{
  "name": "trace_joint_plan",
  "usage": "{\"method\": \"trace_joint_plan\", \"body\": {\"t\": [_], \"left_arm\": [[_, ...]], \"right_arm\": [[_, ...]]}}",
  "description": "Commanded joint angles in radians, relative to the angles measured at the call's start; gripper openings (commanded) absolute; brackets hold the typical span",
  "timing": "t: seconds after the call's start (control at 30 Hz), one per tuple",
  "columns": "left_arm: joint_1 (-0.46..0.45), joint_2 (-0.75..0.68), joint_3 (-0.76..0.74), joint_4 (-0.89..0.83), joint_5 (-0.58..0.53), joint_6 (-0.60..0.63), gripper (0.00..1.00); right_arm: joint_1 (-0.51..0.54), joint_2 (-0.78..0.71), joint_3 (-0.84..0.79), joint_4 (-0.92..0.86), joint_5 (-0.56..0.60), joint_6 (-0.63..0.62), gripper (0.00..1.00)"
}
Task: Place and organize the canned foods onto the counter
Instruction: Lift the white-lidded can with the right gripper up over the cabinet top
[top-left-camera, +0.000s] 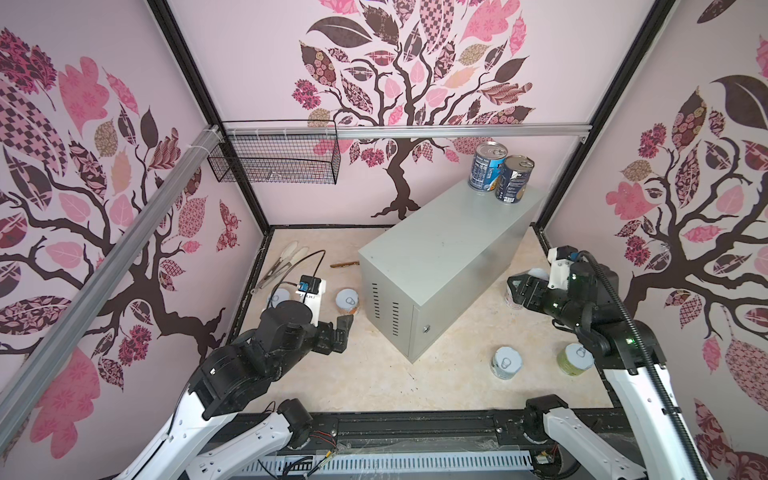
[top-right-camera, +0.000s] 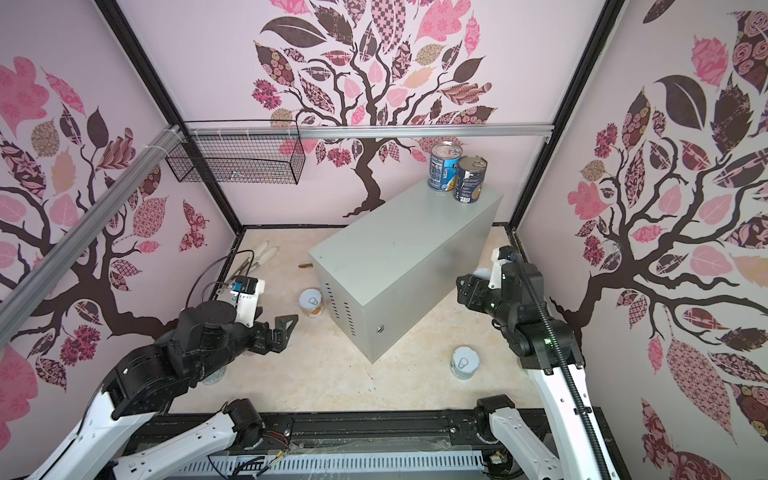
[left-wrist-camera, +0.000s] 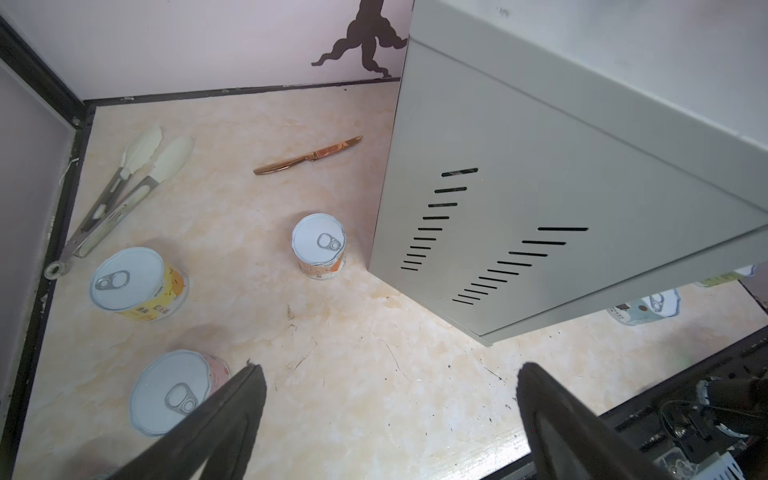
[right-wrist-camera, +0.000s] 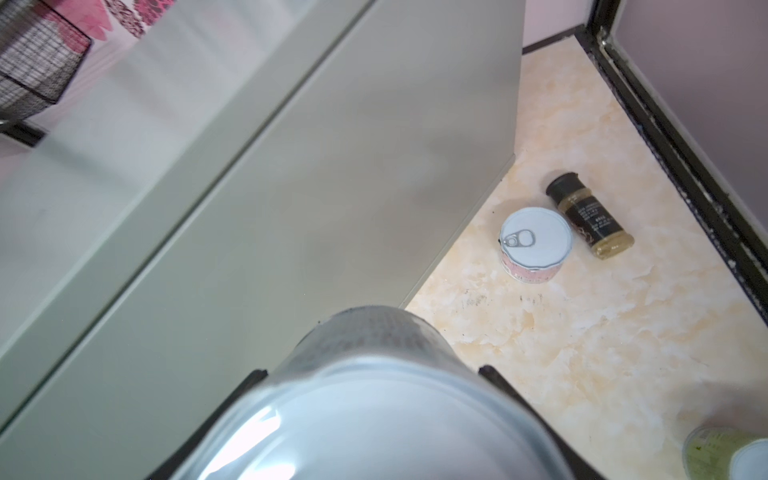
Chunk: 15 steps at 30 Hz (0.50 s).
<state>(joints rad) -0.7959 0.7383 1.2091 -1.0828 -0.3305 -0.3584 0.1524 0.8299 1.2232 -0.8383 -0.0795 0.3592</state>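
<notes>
Can (right-wrist-camera: 374, 415) clamped by its sides between right fingers (right-wrist-camera: 496, 380), lid toward wrist, grey cabinet (right-wrist-camera: 291, 187) side just ahead of fingertips, right arm nearer; left fingers (left-wrist-camera: 237, 407) spread empty beside pink-label can (left-wrist-camera: 166, 390) on worktop (left-wrist-camera: 374, 395).

My left fingers (left-wrist-camera: 232, 415) hang spread over bare tabletop (left-wrist-camera: 374, 395) before the grey cabinet (top-left-camera: 436, 257). A pink can (left-wrist-camera: 166, 390) sits close by one finger. A yellow can (left-wrist-camera: 133, 282) and an orange can (left-wrist-camera: 320, 245) stand farther in, the orange one near the vented side. The cabinet's top is bare but for two tall cans (top-left-camera: 484, 170) at its far corner. My right fingers (right-wrist-camera: 494, 376), with their carried can (right-wrist-camera: 374, 415), face a narrow strip along the wall (right-wrist-camera: 685, 62), where a short can (right-wrist-camera: 534, 245) and a spice jar (right-wrist-camera: 590, 216) on its side block the way.
</notes>
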Motion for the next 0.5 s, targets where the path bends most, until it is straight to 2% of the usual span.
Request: {"method": "trace_joint_plan", "body": {"t": [0.0, 0.23, 0.47], "left_arm": [[0.004, 0.04, 0.081, -0.019, 0.004, 0.031, 0.98], [0.004, 0.096, 0.171, -0.003, 0.01, 0.063, 0.98], [0.004, 0.126, 0.192, 0.007, -0.007, 0.101, 0.98]], "right_arm": [[0.003, 0.022, 0.132, -0.016, -0.055, -0.061, 0.58], [0.003, 0.159, 0.406, -0.096, -0.043, -0.124, 0.57], [0.003, 0.303, 0.642, -0.146, -0.052, -0.148, 0.57]]}}
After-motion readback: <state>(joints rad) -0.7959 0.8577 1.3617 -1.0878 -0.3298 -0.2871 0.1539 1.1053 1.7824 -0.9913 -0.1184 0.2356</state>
